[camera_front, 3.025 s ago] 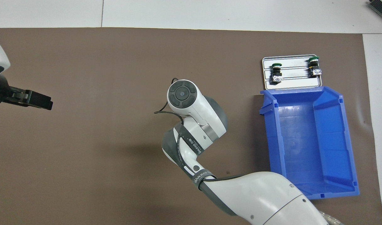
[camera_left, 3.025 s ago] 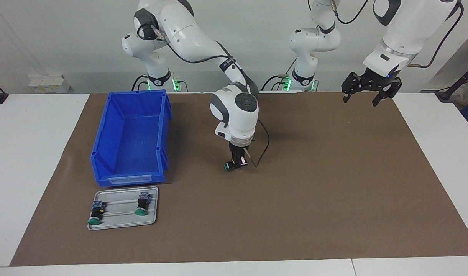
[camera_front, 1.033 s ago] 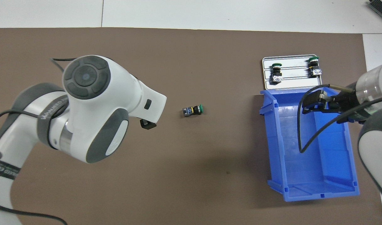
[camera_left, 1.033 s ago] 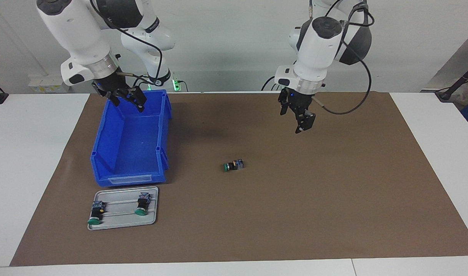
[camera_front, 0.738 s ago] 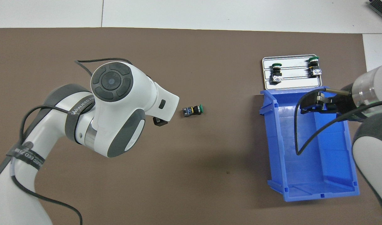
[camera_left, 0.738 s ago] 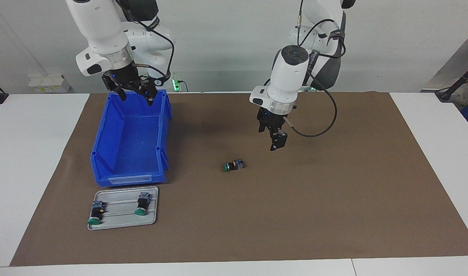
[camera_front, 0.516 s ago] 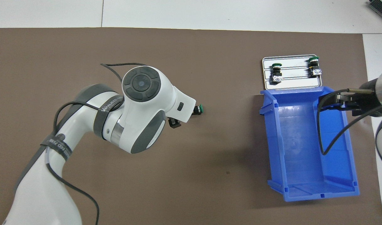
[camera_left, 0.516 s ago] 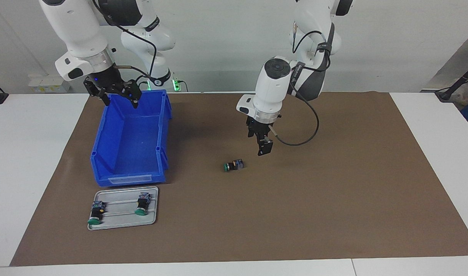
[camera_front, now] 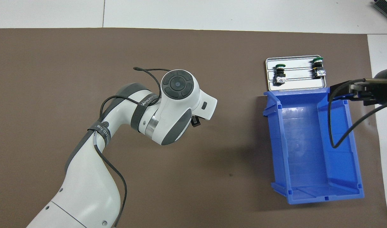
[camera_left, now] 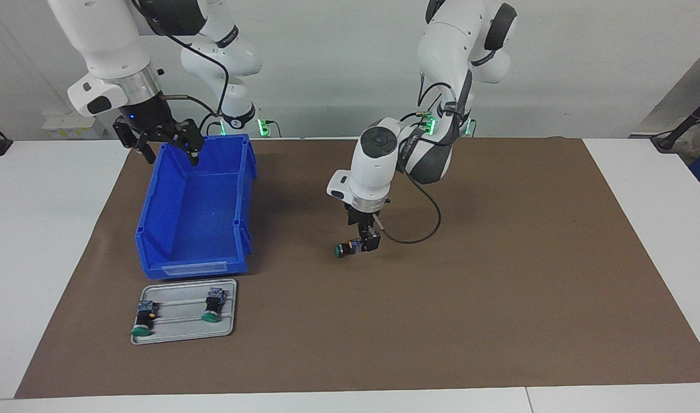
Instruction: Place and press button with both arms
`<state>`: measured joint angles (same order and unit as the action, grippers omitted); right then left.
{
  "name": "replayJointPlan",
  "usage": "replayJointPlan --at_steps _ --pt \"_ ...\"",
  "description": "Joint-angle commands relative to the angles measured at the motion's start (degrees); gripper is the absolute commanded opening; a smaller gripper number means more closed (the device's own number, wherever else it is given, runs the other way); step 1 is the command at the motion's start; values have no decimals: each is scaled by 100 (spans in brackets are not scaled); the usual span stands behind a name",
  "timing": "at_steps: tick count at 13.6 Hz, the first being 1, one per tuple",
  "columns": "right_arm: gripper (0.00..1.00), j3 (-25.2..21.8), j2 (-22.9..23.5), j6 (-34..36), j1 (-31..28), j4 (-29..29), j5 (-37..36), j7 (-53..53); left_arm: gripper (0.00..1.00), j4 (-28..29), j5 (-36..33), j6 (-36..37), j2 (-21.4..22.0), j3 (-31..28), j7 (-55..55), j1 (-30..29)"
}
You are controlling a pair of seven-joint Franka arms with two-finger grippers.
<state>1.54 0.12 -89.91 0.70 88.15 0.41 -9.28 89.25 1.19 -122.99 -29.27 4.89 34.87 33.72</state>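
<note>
The left gripper (camera_left: pixel 368 242) is low over the brown mat (camera_left: pixel 499 258), at the bluish end of the button (camera_left: pixel 347 248). The button lies on its side, its green cap pointing toward the right arm's end of the table. The fingers are wide, but I cannot tell if they touch the button; in the overhead view the wrist hides it.

I think the step in hand is to hold the body so that the cap can be pressed. For this the fingers should close on the black body, not on the cap, and squarely, because a round body may roll.

The right gripper (camera_left: pixel 165 140) hangs with fingers spread over the edge of the blue bin (camera_left: pixel 195 212) that is nearest to the tray, and it is still moving away. Farther out is the tray (camera_left: pixel 183 330) with two more buttons.

Half a second ago the left gripper was higher and more toward its own base; now it has come down to the button, which has not moved.
</note>
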Motion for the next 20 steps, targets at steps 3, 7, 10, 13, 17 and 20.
replayJointPlan --at_steps 3,7,10,13,17,20 --pt "98 -373 428 536 62 -861 82 874 91 -346 -241 -207 -560 -155 -401 398" --pt "99 -356 147 98 62 -300 82 849 89 -452 -295 -497 -738 -155 -577 407" --pt "99 -426 129 61 105 -246 82 849 84 -400 -312 -638 -764 -146 -622 425" --pt "99 -426 181 96 115 -193 82 840 51 -347 -313 -665 -756 -154 -727 451" --pt "99 -417 173 131 158 -176 73 867 0 -391 -892 -569 -747 -146 -692 434" --pt "99 -409 173 131 158 -176 73 858 0 -417 -849 -568 -694 -137 -744 372"
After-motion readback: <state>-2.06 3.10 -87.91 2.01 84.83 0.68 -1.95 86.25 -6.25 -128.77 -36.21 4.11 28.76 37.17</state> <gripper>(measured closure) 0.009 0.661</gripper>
